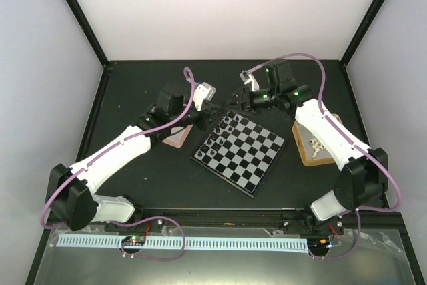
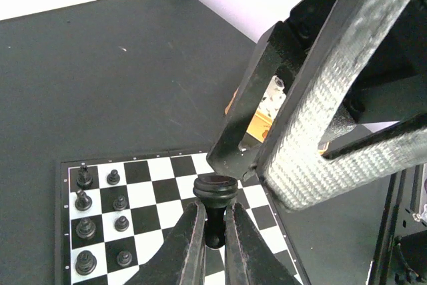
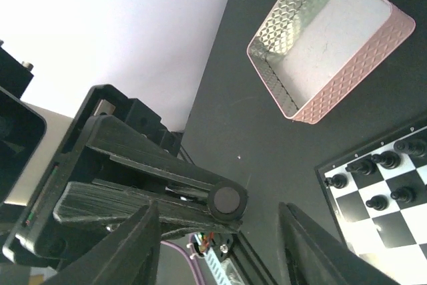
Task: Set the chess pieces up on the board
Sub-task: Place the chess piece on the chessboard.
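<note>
The board [image 1: 248, 157] lies tilted in the middle, with several black chess pieces [image 1: 227, 126] along its far-left edge. They also show in the left wrist view [image 2: 85, 227] and the right wrist view [image 3: 377, 160]. My left gripper [image 1: 215, 107] [image 2: 213, 209] is shut on a black chess piece [image 2: 215, 191], held above the board's far corner. My right gripper [image 1: 231, 101] [image 3: 220, 208] is open, its fingers either side of that piece's round base [image 3: 227, 200] without touching it. Pale pieces [image 1: 313, 143] lie in a tin on the right.
An empty pink metal tin [image 1: 177, 138] [image 3: 327, 38] sits left of the board, under my left arm. An orange-rimmed tin [image 1: 319, 155] sits right of the board under my right arm. Dark frame posts and white walls enclose the black table.
</note>
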`<act>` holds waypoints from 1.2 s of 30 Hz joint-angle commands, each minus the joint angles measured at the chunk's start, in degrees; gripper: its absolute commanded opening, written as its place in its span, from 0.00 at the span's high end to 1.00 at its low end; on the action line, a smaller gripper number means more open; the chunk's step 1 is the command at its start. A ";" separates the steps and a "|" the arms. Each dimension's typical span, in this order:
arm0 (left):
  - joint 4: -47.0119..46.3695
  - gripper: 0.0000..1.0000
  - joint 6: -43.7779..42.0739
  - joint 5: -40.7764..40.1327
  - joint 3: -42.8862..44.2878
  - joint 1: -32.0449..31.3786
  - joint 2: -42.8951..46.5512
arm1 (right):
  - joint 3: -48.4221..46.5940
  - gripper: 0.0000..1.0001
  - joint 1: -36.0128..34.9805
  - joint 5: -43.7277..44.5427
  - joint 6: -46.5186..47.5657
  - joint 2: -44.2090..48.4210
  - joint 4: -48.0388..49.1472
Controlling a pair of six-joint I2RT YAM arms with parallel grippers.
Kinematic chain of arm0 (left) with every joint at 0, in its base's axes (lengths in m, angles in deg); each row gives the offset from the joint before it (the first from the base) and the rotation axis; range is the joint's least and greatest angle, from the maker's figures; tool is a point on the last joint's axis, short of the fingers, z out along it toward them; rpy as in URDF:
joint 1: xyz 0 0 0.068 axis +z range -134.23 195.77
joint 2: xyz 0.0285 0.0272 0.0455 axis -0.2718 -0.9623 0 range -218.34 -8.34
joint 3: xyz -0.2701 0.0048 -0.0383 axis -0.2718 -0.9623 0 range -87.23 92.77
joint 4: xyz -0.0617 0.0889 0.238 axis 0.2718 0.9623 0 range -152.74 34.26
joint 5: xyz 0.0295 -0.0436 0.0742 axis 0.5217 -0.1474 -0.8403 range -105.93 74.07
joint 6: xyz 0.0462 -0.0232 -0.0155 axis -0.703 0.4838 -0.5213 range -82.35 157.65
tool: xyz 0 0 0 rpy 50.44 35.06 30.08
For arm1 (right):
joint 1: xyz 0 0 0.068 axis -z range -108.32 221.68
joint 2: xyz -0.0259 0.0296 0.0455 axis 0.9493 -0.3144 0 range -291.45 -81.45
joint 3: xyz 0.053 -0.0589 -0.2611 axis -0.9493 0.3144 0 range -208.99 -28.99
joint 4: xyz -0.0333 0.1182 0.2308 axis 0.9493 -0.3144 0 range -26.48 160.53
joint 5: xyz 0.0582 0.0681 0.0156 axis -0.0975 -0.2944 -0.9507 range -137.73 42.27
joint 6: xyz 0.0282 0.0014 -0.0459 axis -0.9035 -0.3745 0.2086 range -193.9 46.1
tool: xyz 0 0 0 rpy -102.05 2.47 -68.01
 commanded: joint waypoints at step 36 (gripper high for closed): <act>-6.94 0.98 -6.83 0.26 -3.06 -1.08 4.38 | 0.24 0.54 0.28 -6.86 -6.63 -2.89 4.85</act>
